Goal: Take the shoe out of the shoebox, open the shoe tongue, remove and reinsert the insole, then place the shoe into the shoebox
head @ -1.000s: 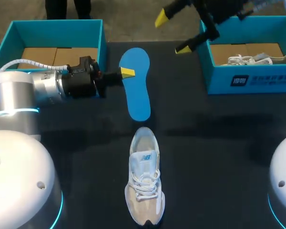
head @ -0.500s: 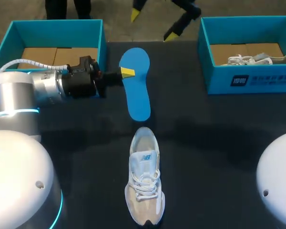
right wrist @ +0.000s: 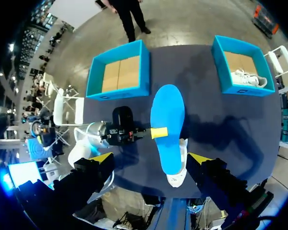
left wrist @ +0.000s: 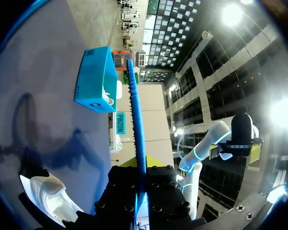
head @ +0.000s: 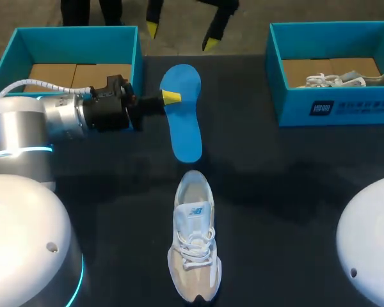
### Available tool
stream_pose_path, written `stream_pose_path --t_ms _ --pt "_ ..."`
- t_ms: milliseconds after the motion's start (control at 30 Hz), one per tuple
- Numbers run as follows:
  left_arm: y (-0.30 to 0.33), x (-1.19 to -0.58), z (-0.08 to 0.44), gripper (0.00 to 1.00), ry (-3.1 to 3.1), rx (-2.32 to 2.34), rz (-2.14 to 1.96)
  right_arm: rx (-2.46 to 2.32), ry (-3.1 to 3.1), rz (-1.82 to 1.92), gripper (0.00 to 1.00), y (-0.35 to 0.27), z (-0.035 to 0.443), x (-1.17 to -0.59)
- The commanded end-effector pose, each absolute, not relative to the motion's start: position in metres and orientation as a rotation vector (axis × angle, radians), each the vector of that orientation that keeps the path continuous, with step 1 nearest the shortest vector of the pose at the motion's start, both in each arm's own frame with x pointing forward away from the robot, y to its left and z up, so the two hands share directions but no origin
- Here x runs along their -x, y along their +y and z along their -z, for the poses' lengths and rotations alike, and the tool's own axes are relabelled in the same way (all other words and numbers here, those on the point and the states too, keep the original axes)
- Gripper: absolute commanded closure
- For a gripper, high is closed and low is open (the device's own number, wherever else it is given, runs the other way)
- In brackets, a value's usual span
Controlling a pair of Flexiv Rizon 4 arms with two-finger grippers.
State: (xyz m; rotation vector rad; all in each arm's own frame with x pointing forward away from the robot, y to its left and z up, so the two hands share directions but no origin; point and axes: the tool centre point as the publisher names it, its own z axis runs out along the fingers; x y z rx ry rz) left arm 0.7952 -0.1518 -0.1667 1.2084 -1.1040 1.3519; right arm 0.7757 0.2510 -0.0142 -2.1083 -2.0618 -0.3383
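Left arm [head: 57,118] level over surface [head: 294,166]; left gripper [head: 170,98] fingers pinch blue insole [head: 185,125] at its edge. High past it, right gripper [head: 182,36], fingers spread wide.

Right gripper [head: 182,36]: body cut off at far edge.
Left gripper [head: 171,98]: lower finger hidden under insole [head: 184,121].
Shoe [left wrist: 48,196]: in full view.

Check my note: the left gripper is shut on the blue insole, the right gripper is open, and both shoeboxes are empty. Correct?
Wrong on the boxes: the head view shows the right shoebox holding a white shoe; only the left shoebox is empty. The left gripper is shut on the blue insole and the right gripper is open.
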Motion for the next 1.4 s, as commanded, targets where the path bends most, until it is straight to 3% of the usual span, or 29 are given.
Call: stream_pose_path --t_ms 33,367,733,1400 --pt "-0.151 -0.794 0.166 1.00 -1.105 -1.210 -1.350 2.249 -2.174 0.142 0.00 0.261 0.016 -0.770" --pt "-0.151 -0.794 0.166 1.00 -1.105 -1.210 -1.350 2.212 -2.156 0.210 0.00 0.265 0.016 -0.765" --pt "-0.151 -0.794 0.166 1.00 -1.105 -1.210 -1.350 1.958 -1.969 0.598 0.00 0.235 0.014 -0.766" --pt "-0.151 -0.794 0.166 1.00 -1.105 -1.210 -1.350 1.587 -1.523 1.041 0.00 0.198 0.049 -0.760"
